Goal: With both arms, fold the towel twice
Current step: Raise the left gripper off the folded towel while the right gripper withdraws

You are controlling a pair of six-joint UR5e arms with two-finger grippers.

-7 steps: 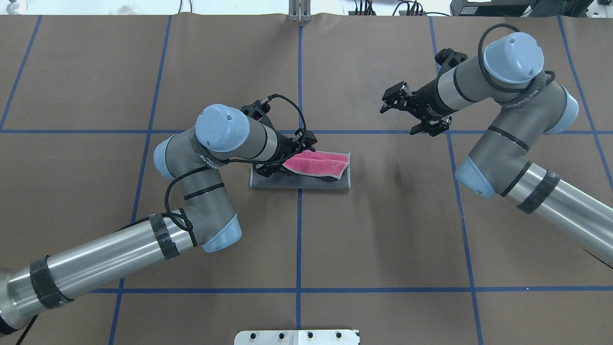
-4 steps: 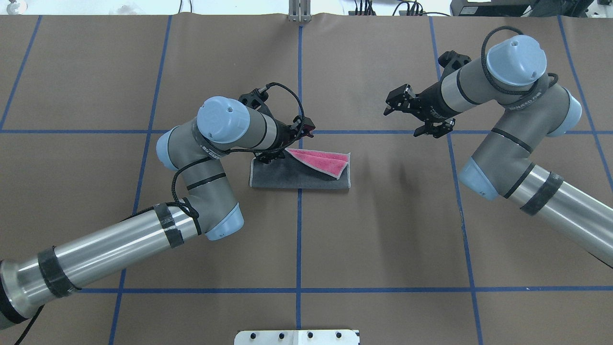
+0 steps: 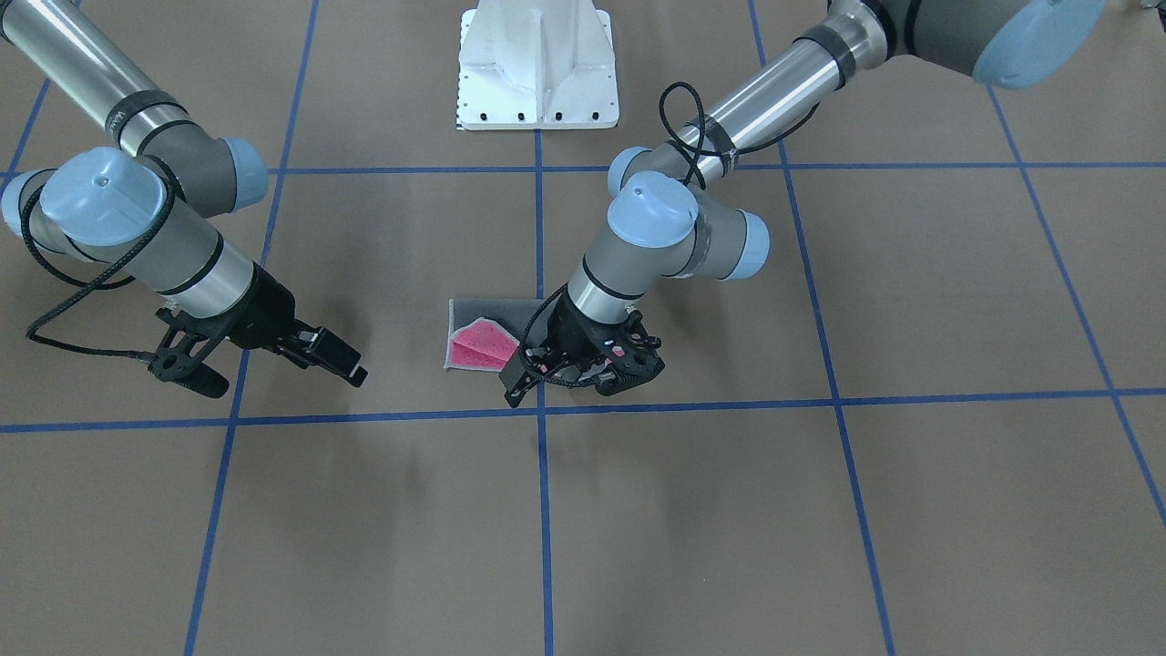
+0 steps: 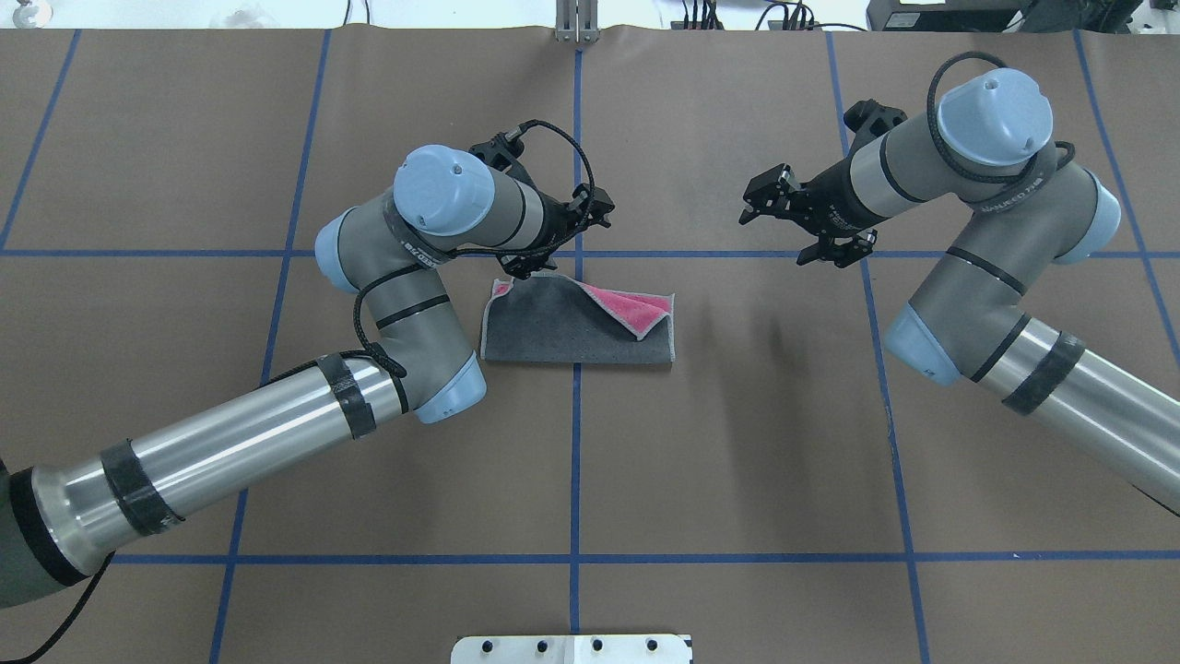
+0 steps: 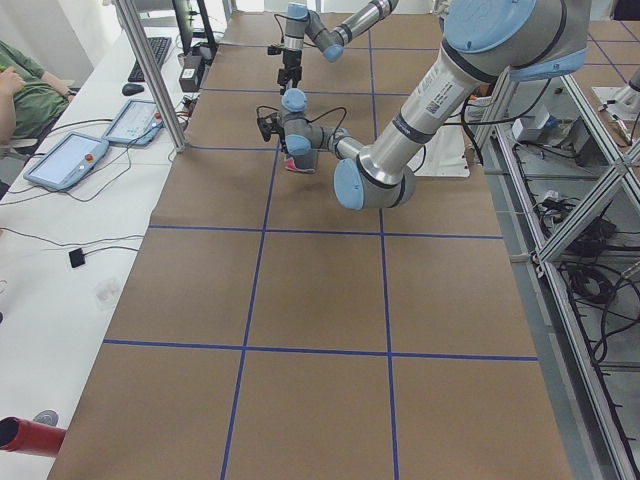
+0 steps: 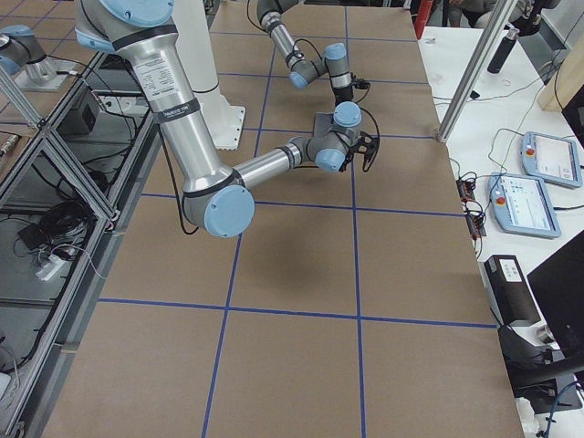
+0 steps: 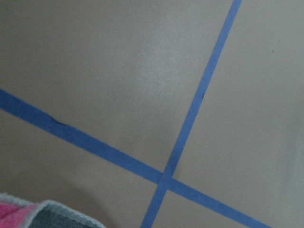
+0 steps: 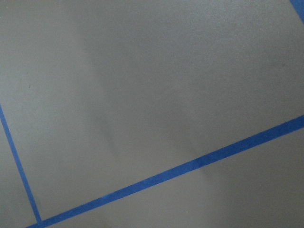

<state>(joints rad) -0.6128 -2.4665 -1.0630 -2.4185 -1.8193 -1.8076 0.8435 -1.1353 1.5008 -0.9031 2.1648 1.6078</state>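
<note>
The towel [image 4: 562, 327] lies as a folded rectangle at the table's middle, dark grey face up. A pink corner [image 4: 641, 309] is turned over at its far right, and a sliver of pink shows at its far left. In the front view it [image 3: 478, 346] shows beside the left arm. My left gripper [image 4: 564, 238] is open and empty, just beyond the towel's far left edge, over the blue tape line; it also shows in the front view [image 3: 576, 381]. The left wrist view shows only a towel corner [image 7: 42, 216]. My right gripper [image 4: 784, 229] is open and empty, hovering well right of the towel, also in the front view [image 3: 273, 375].
Blue tape lines [image 4: 576, 461] divide the brown table cover into squares. The white pedestal base [image 3: 537, 64] stands at the robot's side of the table. A seated operator [image 5: 20, 90] and tablets [image 5: 65, 160] are at a side bench beyond the far edge.
My left gripper has moved away from the robot. The pink layer dropped back grey side up, leaving a pink corner. The right arm barely shifted.
</note>
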